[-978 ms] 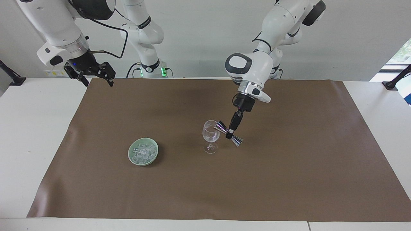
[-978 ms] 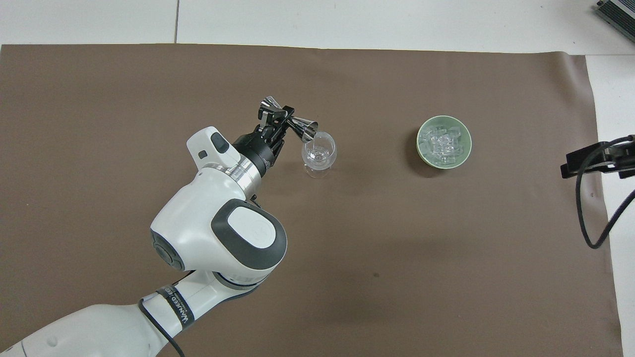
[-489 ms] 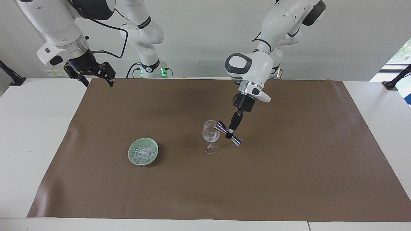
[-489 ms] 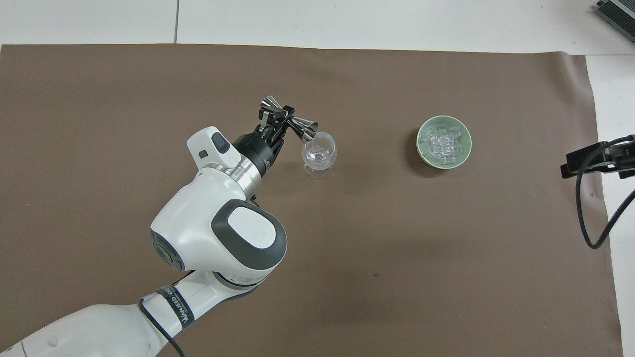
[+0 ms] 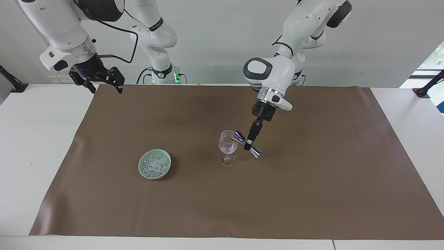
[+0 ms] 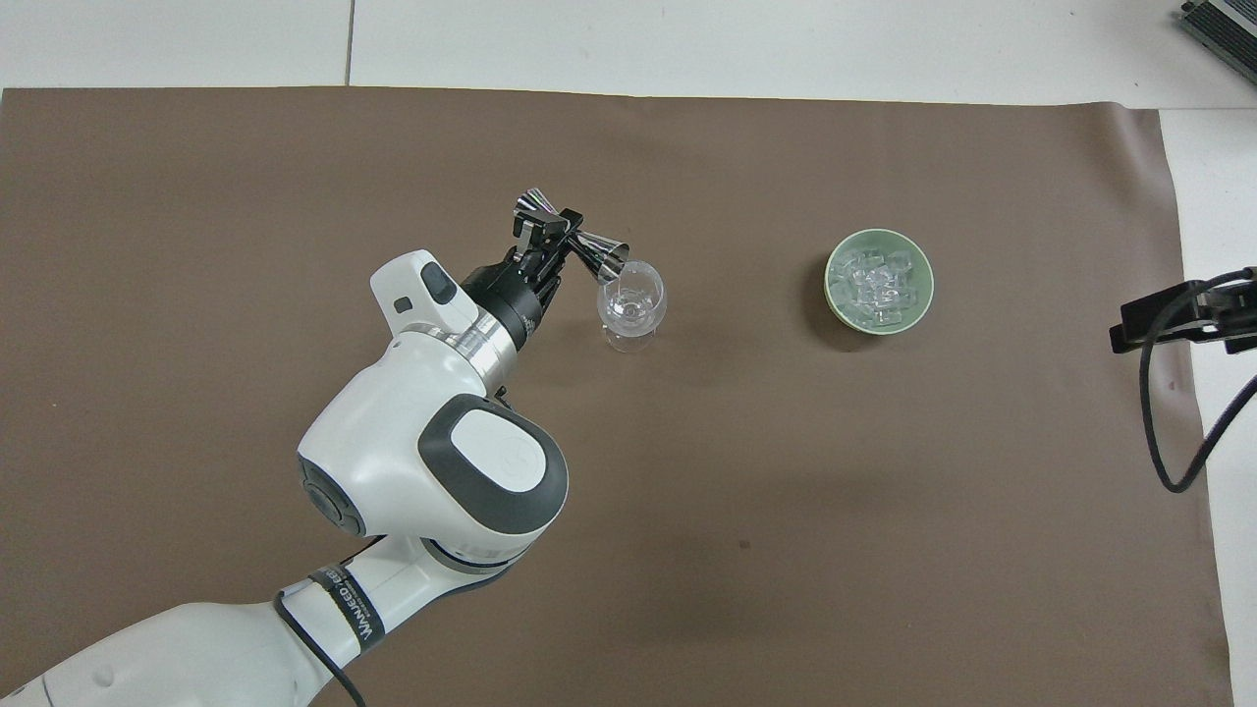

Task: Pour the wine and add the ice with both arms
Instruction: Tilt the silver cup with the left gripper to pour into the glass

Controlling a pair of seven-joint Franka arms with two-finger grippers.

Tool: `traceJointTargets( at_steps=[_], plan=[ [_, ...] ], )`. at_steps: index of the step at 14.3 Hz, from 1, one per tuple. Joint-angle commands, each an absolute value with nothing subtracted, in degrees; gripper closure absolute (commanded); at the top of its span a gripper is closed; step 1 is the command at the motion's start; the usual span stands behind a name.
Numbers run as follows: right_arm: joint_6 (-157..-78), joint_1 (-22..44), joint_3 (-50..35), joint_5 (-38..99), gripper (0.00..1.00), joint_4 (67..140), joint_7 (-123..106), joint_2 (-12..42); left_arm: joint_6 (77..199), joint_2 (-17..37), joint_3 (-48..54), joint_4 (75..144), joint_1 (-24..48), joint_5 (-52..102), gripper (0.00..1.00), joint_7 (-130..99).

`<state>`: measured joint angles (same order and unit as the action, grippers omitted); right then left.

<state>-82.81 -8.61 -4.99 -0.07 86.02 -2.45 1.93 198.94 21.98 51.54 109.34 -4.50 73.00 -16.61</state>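
A clear stemmed glass (image 5: 228, 147) (image 6: 631, 307) stands on the brown mat near the table's middle. My left gripper (image 5: 248, 143) (image 6: 543, 232) is shut on the waist of a steel double-cone jigger (image 5: 256, 152) (image 6: 601, 253), tipped so one cone's mouth rests at the glass's rim. No wine shows. A heap of clear ice (image 5: 155, 164) (image 6: 876, 283) fills a pale green bowl (image 5: 144, 172) (image 6: 836, 304) beside the glass, toward the right arm's end. My right gripper (image 5: 102, 82) (image 6: 1144, 324) hangs open over the mat's corner by its own base, holding nothing, and waits.
The brown mat (image 5: 312, 194) (image 6: 884, 550) covers most of the white table (image 5: 31, 146). The right arm's white base (image 5: 154, 41) stands at the robots' edge. A black clamp mount (image 5: 428, 85) sits at the table corner at the left arm's end.
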Motion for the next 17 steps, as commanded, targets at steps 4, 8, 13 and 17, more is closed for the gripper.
traceJointTargets(
  at_steps=[4, 8, 13, 17],
  plan=[
    [-83.0, -8.8, -4.8, 1.3, 0.00, 86.7, -3.6, 1.2, 200.7, 23.3, 51.1, 108.2, -3.4, 72.1, 1.00, -13.5],
    [-83.0, -8.8, -4.8, 1.3, 0.00, 86.7, -3.6, 1.2, 200.7, 23.3, 51.1, 108.3, -3.4, 72.0, 1.00, -12.0],
    [-83.0, -8.8, -4.8, 1.3, 0.00, 86.7, -3.6, 1.2, 200.7, 23.2, 51.0, 108.5, -3.4, 72.0, 1.00, -10.0],
    [-83.0, -8.8, -4.8, 1.3, 0.00, 86.6, -3.6, 1.2, 200.7, 23.1, 51.0, 108.5, -3.4, 72.1, 1.00, -8.8]
  ],
)
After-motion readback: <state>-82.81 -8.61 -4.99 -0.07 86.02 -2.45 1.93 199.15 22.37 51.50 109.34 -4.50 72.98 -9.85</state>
